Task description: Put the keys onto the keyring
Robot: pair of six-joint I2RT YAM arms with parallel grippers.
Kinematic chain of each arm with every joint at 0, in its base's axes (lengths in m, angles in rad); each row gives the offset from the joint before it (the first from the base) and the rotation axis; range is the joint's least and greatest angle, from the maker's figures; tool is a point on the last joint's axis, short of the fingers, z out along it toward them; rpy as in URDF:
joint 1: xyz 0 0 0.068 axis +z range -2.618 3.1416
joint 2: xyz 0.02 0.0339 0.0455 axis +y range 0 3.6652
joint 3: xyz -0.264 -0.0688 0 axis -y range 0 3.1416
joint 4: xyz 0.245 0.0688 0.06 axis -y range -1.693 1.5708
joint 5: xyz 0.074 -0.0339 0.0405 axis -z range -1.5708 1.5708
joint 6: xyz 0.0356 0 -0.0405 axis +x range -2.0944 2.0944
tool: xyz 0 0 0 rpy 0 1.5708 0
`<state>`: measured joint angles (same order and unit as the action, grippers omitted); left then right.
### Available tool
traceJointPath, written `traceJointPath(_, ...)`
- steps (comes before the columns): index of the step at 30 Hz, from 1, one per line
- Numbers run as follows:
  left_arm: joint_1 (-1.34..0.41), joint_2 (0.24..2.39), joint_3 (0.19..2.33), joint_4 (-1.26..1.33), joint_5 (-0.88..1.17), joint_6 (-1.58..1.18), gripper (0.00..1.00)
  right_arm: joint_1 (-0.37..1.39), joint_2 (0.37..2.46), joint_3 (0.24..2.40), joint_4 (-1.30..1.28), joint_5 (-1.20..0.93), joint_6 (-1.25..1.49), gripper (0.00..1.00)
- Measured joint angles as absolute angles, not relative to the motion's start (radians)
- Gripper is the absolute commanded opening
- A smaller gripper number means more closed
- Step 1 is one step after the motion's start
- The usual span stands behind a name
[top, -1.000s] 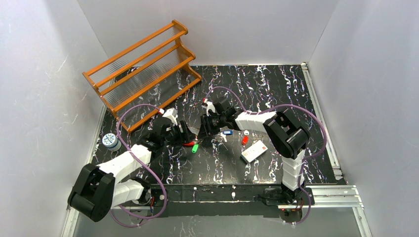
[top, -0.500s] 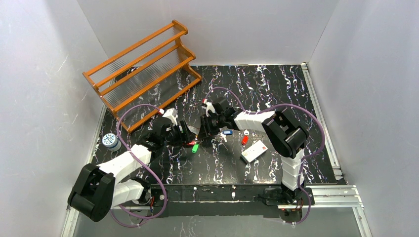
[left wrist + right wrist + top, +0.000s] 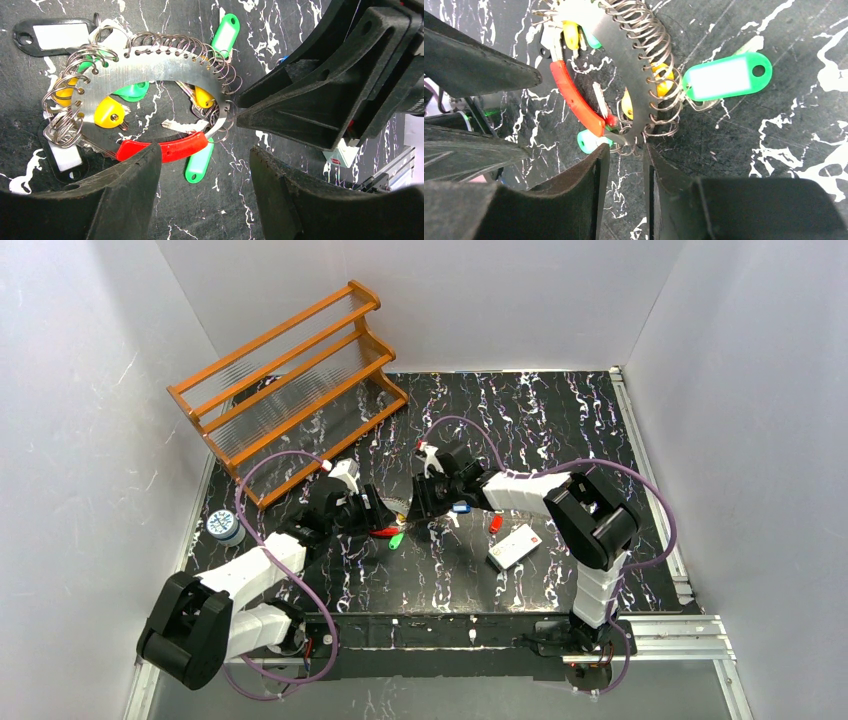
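The keyring [image 3: 150, 62], hung with keys [image 3: 107, 112], is laid flat. The left claw [image 3: 205, 152] is spread wide over it; the right claw [image 3: 624, 155] is set narrow at its edge, likely to steady it.

The desk [image 3: 560, 420] is a black surface with white veining. An orange rack [image 3: 290, 380] stands far left, a small round jar [image 3: 225, 527] sits at the left edge, and a white box [image 3: 514, 545] lies near right. The keyring [image 3: 155, 62] lies at centre with a green key [image 3: 396, 539] just beside it. A blue key [image 3: 460, 508] and a red key [image 3: 495, 524] lie loose to its right.
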<state>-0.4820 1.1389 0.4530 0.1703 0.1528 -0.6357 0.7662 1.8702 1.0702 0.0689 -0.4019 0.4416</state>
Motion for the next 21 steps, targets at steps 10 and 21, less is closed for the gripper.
traceJointPath(10,-0.482,1.135,0.451,0.171,0.152,-0.637,0.63,0.766,1.867,1.048,0.076,-0.332,0.444,0.28)
traceJointPath(21,-0.482,1.135,0.45,0.171,0.149,-0.639,0.63,0.766,1.886,1.048,0.104,-0.347,0.467,0.23)
